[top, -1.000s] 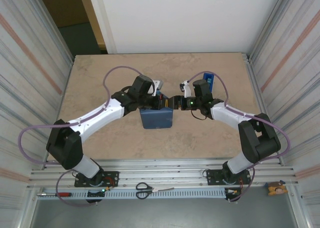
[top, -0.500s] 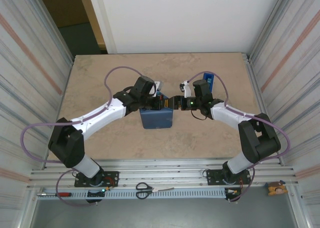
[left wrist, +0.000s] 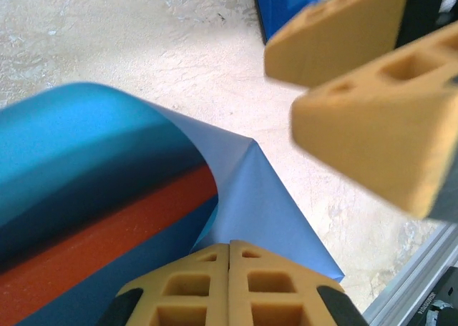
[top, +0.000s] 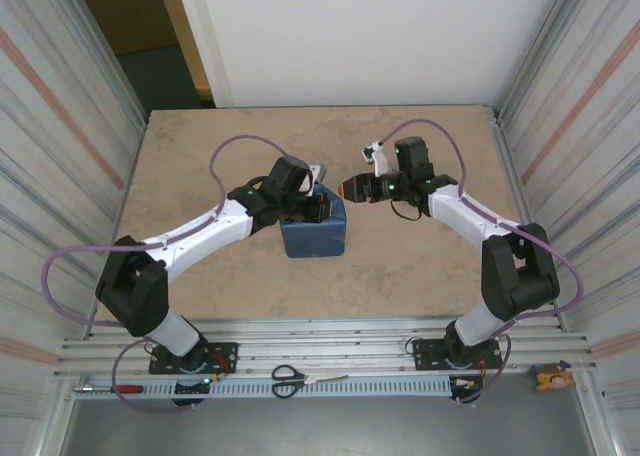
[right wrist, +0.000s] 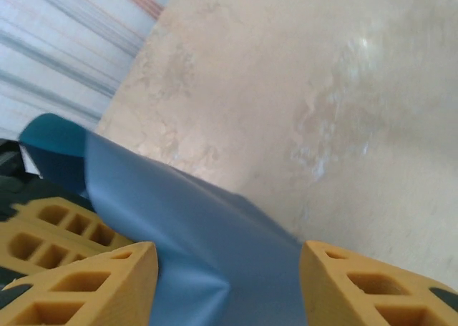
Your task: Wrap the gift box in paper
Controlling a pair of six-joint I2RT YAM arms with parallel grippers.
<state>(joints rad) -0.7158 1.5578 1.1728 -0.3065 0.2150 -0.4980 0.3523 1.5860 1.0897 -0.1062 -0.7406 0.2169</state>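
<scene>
Table: beige stone-look top [top: 200, 176] between striped walls.
Paper: blue sheet [top: 315, 238] draped over the gift box at mid-table, with a flap standing up at the box's top.
Gift box: orange side [left wrist: 107, 233] showing under the paper's curled edge.
Left gripper: [top: 318, 208] over the box's top, fingers pressed together; cannot tell whether paper is nipped.
Right gripper: [top: 352, 189] just off the box's far right corner, fingers spread, gripping nothing.

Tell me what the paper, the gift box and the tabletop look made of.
Paper: thin matte sheet, likely wrapping paper; it curls and creases softly. Gift box: smooth orange face, probably cardboard, unsure. Tabletop: mottled beige, stone-look surface, possibly laminate.
</scene>
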